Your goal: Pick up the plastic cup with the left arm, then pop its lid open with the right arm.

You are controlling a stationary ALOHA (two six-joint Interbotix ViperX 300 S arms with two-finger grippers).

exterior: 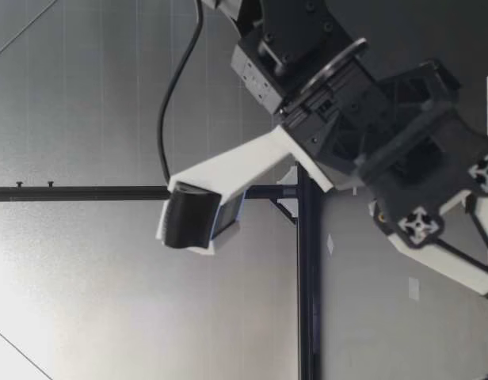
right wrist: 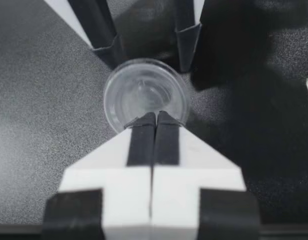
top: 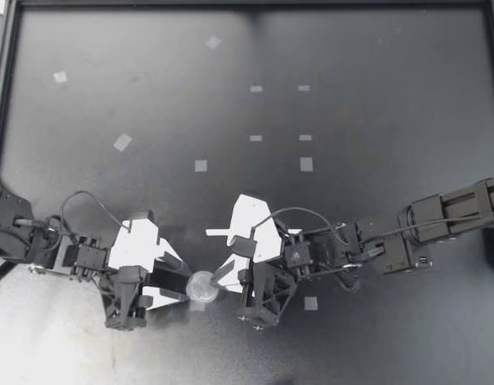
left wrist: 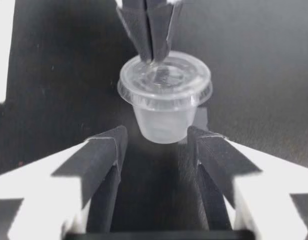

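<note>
Top view: closest to my side, a small clear cup point(top: 202, 285) stands upright between both grippers, lid point(top: 202, 282) up. My left gripper point(top: 185, 287) points at it from the left and my right gripper point(top: 218, 278) from the right. All three lie in one line across the table point(top: 375, 184), and neither arm is nearer.

In the left wrist view, the left fingers point(left wrist: 106, 155) are spread, one on each side of the cup's base. One may brush the wall and the other shows a gap, so nothing is gripped. The cup's long axis is vertical, and it seems to rest on the table. Beyond it, the right fingers point(left wrist: 149, 30) point down, pressed together, with their tips at the lid's far rim.

In the right wrist view, those tips meet with no gap over the lid's edge. I cannot tell whether the thin rim is pinched between them.

Farther off, tape marks point(top: 306, 164) dot the table, well apart from the cup.
</note>
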